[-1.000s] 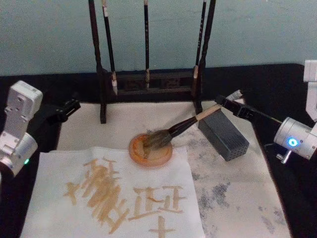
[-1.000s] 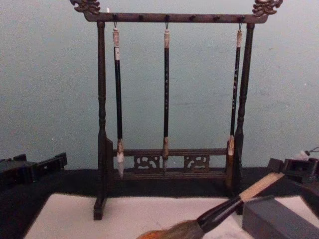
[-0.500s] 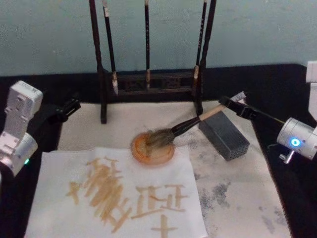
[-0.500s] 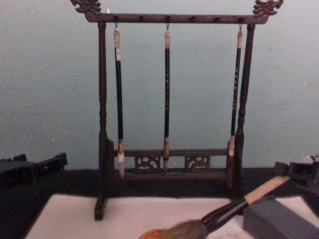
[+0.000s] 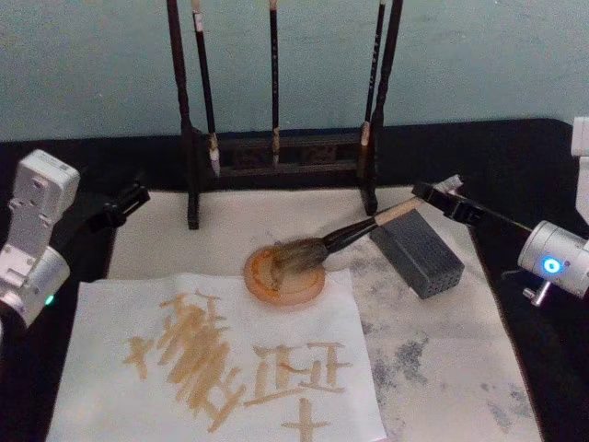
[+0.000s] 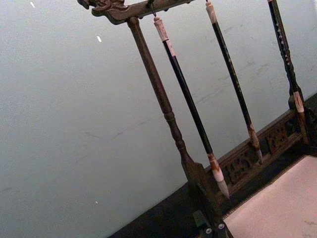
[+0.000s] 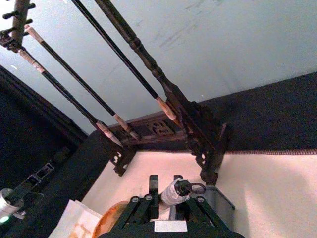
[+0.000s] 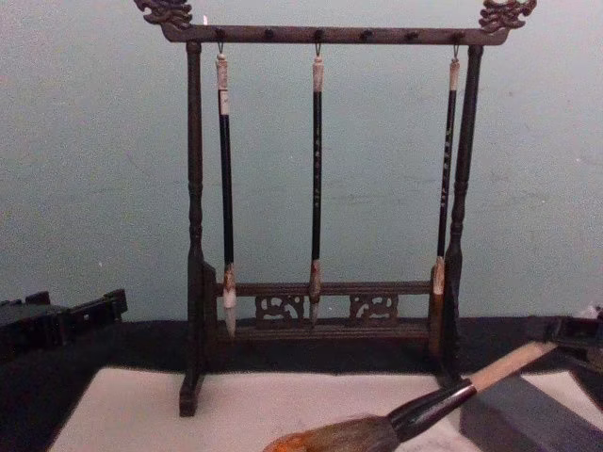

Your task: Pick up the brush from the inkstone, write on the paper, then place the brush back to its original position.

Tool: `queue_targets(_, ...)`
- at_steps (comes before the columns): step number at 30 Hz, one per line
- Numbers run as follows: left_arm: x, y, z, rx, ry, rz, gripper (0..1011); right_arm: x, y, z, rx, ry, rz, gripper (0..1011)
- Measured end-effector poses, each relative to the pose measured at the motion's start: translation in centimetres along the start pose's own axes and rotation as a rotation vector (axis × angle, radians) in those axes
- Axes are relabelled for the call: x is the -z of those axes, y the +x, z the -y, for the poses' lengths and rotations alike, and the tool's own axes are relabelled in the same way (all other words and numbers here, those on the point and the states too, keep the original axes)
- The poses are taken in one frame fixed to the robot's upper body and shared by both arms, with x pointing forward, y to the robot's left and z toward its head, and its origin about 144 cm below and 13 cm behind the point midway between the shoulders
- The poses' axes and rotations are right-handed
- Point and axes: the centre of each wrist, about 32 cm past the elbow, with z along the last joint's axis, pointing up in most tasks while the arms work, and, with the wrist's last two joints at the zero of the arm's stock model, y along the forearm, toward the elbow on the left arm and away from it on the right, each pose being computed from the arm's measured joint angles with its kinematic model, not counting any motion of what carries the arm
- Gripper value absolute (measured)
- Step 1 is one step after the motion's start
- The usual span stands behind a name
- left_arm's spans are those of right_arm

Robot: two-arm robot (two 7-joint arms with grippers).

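Note:
The brush lies slanted, its bushy tuft resting on the round orange inkstone mid-table. Its pale handle runs up over the corner of a grey block to my right gripper, which is shut on the white-wrapped end. In the right wrist view that end sits between the gripper fingers. The chest view shows the brush low at the right. The paper, with tan strokes on it, lies in front of the inkstone at the left. My left gripper stays parked at the far left, open.
A dark wooden rack holding three thin black brushes stands at the back, also in the chest view. A cream felt mat with grey stains covers the black table. The grey block stands right of the inkstone.
My right gripper has sunk and drawn back to the right with the brush. The handle now lies lower, close to the grey block, and the tuft has settled onto the inkstone.

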Motion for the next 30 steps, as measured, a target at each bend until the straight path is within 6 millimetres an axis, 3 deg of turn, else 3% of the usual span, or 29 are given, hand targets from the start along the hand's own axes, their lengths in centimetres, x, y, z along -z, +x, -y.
queue_targets(30, 0.00, 0.00, 0.00, 0.000, 0.000, 0.000, 1002, -0.06, 0.42, 0.29, 0.037, -0.021, 0.012, 166)
